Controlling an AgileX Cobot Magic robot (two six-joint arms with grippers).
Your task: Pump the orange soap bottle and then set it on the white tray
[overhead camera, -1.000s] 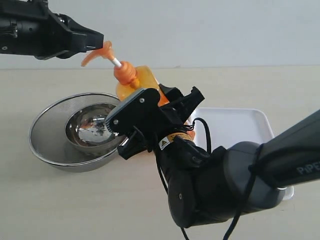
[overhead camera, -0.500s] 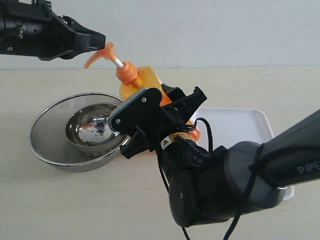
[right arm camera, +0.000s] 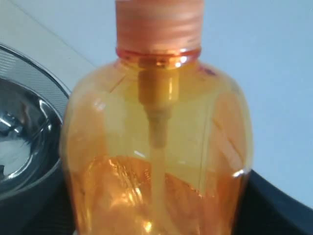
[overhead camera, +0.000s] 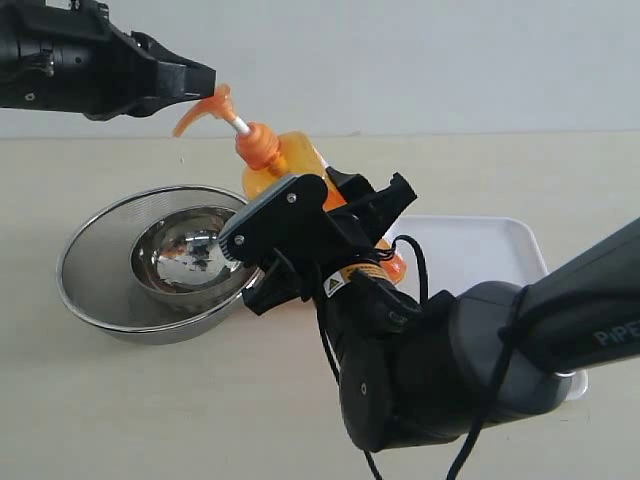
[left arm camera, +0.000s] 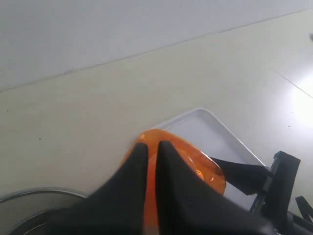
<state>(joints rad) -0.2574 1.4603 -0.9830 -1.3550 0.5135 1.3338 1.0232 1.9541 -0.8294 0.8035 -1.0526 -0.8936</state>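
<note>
The right tool (overhead camera: 330, 205) is clamping the orange soap bottle (overhead camera: 285, 155) around its body, holding it tilted above the table between the steel bowl (overhead camera: 90, 250) and the white tray (overhead camera: 480, 250). The left tool (overhead camera: 208, 80), jaws pressed together, is apparently touching the pump head (overhead camera: 205, 105) with its tip. With the bottle leaning, a downward push is risking the tip sliding off the curved spout, or the bottle twisting in its grip. Compared with 1 second ago, bottle and left tool are sitting slightly nearer the tray
</note>
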